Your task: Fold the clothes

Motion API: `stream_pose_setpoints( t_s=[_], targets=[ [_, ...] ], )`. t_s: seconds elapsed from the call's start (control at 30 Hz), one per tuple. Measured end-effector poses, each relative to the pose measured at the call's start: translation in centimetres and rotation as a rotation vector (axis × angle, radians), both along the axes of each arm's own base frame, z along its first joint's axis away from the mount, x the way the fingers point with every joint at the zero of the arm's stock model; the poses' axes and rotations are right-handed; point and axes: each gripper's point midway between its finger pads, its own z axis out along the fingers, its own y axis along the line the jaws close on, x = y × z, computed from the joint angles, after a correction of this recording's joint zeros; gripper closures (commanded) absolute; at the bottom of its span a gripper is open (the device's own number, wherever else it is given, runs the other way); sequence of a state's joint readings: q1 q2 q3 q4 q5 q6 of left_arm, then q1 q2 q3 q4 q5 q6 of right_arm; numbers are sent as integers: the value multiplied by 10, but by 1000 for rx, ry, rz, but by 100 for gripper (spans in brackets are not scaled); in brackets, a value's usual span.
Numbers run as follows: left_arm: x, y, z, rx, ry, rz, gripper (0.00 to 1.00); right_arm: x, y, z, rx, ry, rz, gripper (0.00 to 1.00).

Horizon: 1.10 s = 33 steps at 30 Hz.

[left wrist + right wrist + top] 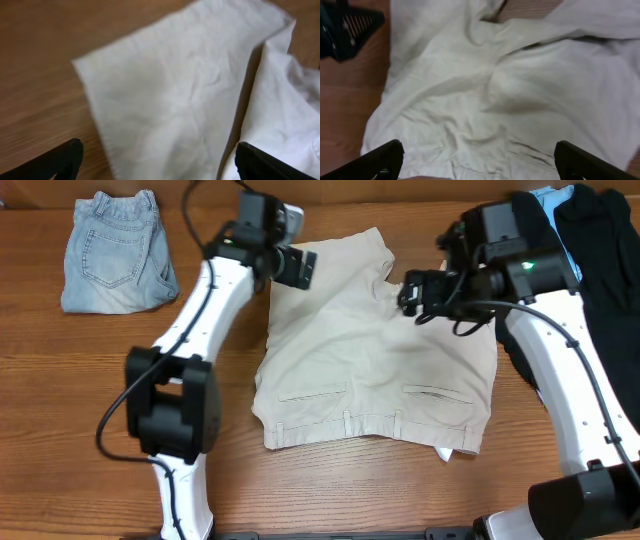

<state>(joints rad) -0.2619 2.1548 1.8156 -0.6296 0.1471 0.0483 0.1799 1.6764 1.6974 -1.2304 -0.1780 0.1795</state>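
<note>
We see soft, matt woven cloth, lightly creased, in the cream shorts [375, 370]; smooth wood grain with a low sheen in the table [330, 490]; coarser faded denim in the blue shorts [112, 252]; matt black garments [600, 240]; glossy white plastic arm shells [205, 300].

No text, brand, number or sign can be read in any view. The small white tag [446, 452] at the near right corner of the beige shorts [370, 370] is too small to show any print.
</note>
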Motion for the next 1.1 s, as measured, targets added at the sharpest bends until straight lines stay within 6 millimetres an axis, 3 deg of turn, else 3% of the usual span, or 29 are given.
stream_pose_setpoints(
  t_s=[0.2,0.47,0.67,1.1],
  targets=[
    [-4,-6,-43,24,77,-17,1,5,-19,-2,-55,-9,-49,0],
    [-6,-5,-59,33,104,-18,1,6,-25,-3,-84,-13,-62,0],
    [-10,-4,-87,48,155,-18,0,9,-25,-14,-96,16,-64,0],
    [5,4,-87,103,90,-3,0,13,-26,-21,-106,26,-66,0]
  ],
)
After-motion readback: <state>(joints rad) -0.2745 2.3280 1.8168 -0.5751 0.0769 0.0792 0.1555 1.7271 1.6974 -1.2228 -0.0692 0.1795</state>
